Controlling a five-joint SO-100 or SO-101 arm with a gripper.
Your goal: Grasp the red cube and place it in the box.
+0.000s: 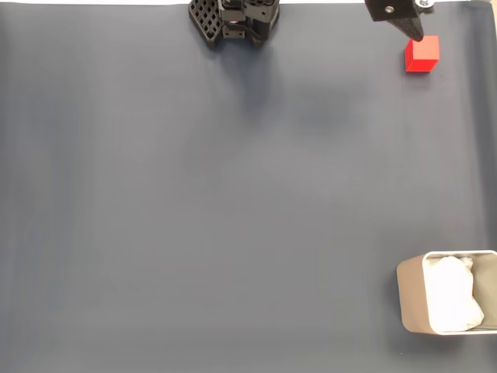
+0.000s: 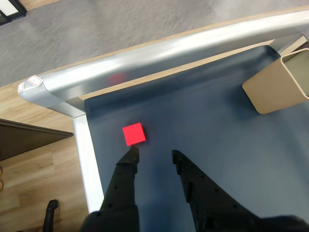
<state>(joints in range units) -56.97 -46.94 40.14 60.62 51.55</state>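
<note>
Wrist view: black two-finger gripper (image 2: pixel 154 155) hovering spread apart, left fingertip just beside small bright red cube (image 2: pixel 133 134) sitting on dark grey bench (image 2: pixel 212 135); beige rounded-corner box (image 2: pixel 277 82) sitting well apart.

Red cube (image 1: pixel 422 54), beige box (image 1: pixel 411 294) with a crumpled white item inside, dark blue-grey mat (image 1: pixel 233 217), black fingers (image 2: pixel 129 166).

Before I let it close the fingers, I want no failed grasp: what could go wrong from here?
1. In the wrist view the red cube sits ahead of the left finger's tip, not centred in the open gripper; closing now would likely miss or nudge it.
2. The cube lies near the table's metal rim, so a push could drive it against that edge.
3. The box sits far across the mat, partly out of frame; a weak grip might drop the cube on the way.
</note>
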